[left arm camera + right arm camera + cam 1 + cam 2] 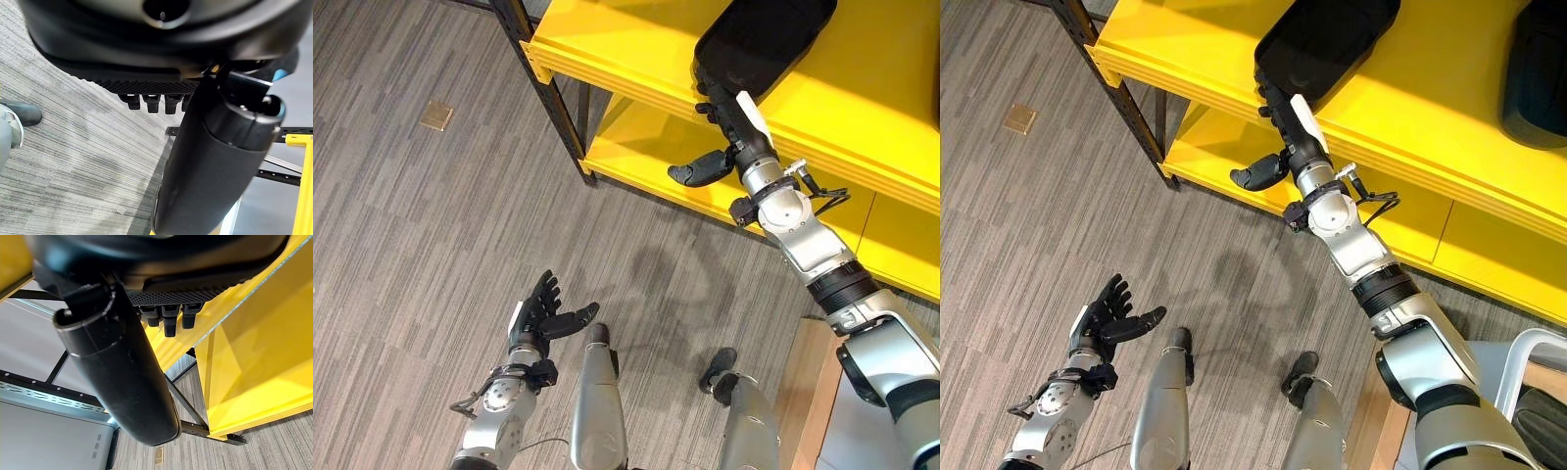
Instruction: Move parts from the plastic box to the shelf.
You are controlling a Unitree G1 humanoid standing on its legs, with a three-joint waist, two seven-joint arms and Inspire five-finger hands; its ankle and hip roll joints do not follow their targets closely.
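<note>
While the left hand (540, 315) hangs low over the carpet (401, 225) with its fingers spread and nothing in it, the work is further right at the yellow shelf (862, 108). There the right hand (729, 122) reaches up to a black part (764, 34) lying on the top board, its near end just behind the front lip. The thumb sticks out loose below the board; the fingers run up to the part's edge, and whether they grip it or only touch I cannot tell. A second black part (1538, 69) lies further right. The risk, as I judge it: drawing the hand back could drag the part over the lip and onto the floor.
</note>
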